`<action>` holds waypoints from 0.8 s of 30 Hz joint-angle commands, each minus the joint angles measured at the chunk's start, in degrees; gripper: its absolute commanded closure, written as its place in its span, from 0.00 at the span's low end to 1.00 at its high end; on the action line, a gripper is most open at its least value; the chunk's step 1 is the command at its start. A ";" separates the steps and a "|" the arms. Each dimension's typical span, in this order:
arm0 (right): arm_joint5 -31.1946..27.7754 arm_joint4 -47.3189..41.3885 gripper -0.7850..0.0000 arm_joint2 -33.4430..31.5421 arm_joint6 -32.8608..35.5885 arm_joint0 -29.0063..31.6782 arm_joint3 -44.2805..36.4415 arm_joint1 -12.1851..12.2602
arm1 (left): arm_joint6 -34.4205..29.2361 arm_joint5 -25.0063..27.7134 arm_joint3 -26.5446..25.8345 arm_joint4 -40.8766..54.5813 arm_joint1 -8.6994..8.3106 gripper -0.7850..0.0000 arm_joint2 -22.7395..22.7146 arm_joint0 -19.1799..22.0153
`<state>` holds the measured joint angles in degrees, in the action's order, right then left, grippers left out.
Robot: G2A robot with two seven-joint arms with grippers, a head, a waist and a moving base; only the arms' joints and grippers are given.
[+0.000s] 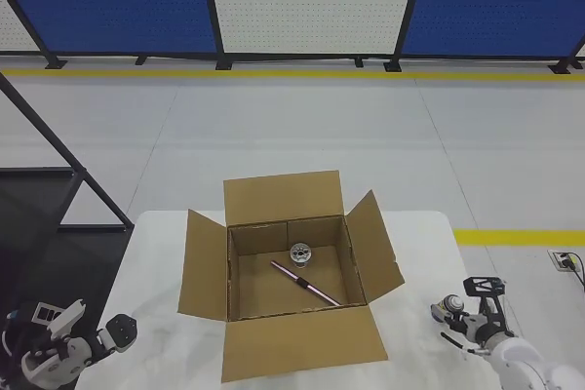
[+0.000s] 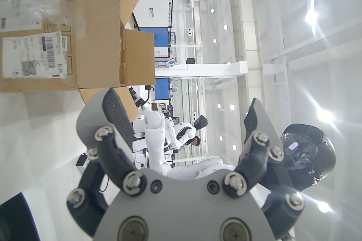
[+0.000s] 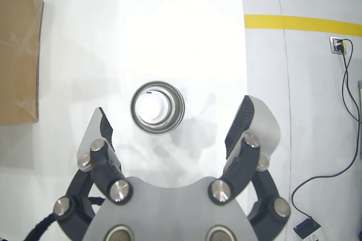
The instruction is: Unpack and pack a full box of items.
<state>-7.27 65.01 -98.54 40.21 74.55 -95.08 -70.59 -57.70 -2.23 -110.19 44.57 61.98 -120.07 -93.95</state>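
On table (image 1: 419, 331) just R of box (image 1: 283, 200), metal ring (image 3: 157, 112) sits dead ahead of right gripper (image 3: 174, 106), fingers spread & empty; left gripper (image 2: 183, 99), also spread, well apart.

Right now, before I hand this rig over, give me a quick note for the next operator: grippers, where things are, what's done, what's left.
Left gripper: open, empty, near the table corner, apart from the box.
Right gripper: open, empty, over a metal ring standing on the table on its side of the box.
Box: flaps open; a second ring and a thin rod lie inside.
Done: apparently one ring out.
Left: remove both, then repack.
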 commanded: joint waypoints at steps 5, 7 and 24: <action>-0.13 0.07 0.85 0.98 0.01 -1.35 1.78 0.19 | 0.00 0.00 0.00 0.00 0.00 0.00 0.00 0.00; -0.12 -0.16 1.00 1.11 -0.01 -1.39 1.75 0.25 | 0.00 0.00 0.00 0.00 0.00 0.00 0.00 0.00; -4.18 -9.34 1.00 -5.21 -1.42 6.95 -16.19 1.17 | 0.00 0.00 0.00 0.00 0.00 0.00 0.00 0.00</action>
<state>-11.33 56.23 -103.35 38.91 81.00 -109.12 -69.46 -57.70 -2.23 -110.19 44.57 61.98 -120.07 -93.95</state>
